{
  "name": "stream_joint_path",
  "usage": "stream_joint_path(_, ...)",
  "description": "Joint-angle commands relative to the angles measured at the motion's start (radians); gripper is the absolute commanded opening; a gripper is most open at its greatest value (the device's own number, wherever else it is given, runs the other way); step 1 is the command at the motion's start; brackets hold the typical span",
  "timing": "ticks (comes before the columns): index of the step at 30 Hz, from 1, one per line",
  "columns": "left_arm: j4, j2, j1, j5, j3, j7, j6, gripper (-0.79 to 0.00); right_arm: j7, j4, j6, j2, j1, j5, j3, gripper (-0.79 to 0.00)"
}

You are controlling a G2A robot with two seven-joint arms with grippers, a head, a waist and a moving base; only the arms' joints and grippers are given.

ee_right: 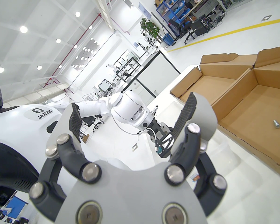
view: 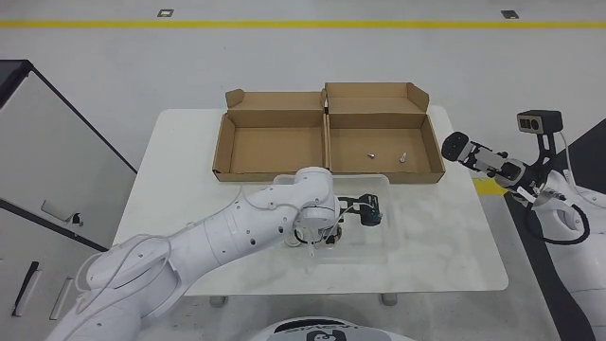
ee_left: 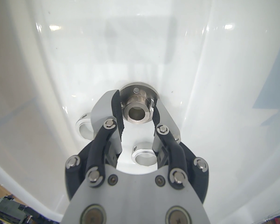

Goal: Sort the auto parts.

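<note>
White worktop (view: 445,237), centre frame: left tool (ee_left: 135,99) inside clear tray (view: 379,237), part open around flanged metal bushing (ee_left: 137,104). Right tool (ee_right: 133,103) at right edge, spread apart, near cardboard box (view: 275,150).

Overhead down on table (view: 454,237), wrist cameras nearer

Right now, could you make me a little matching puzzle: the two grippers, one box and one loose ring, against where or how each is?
1 left gripper
2 right gripper
3 right cardboard box
4 loose silver ring

a open, in the air
b lying in the tray
c part open around a flanged bushing
d holds two small parts

Pairs: 1-c, 2-a, 3-d, 4-b
</note>
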Motion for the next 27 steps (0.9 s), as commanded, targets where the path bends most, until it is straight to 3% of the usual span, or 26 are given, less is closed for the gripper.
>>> stream_joint_path(1, 0.003, -0.001, 0.001, 0.000, -0.001, 0.000, 0.001, -0.449, 0.000, 0.000, 0.000, 0.000, 0.000, 0.000, 0.000, 0.000)
stream_joint_path(5, 0.007, -0.005, 0.002, -0.001, -0.002, -0.002, -0.001, -0.468, 0.000, 0.000, 0.000, 0.000, 0.000, 0.000, 0.000, 0.000)
stream_joint_path(10, 0.016, -0.009, 0.004, 0.000, -0.002, -0.004, -0.001, -0.785, 0.000, 0.000, 0.000, 0.000, 0.000, 0.000, 0.000, 0.000)
stream_joint_path(19, 0.000, -0.008, 0.005, 0.013, -0.020, 0.011, -0.005, -0.785, 0.000, 0.000, 0.000, 0.000, 0.000, 0.000, 0.000, 0.000)
stream_joint_path(27, -0.112, 0.025, 0.006, 0.034, -0.075, -0.008, -0.052, -0.785, 0.000, 0.000, 0.000, 0.000, 0.000, 0.000, 0.000, 0.000)
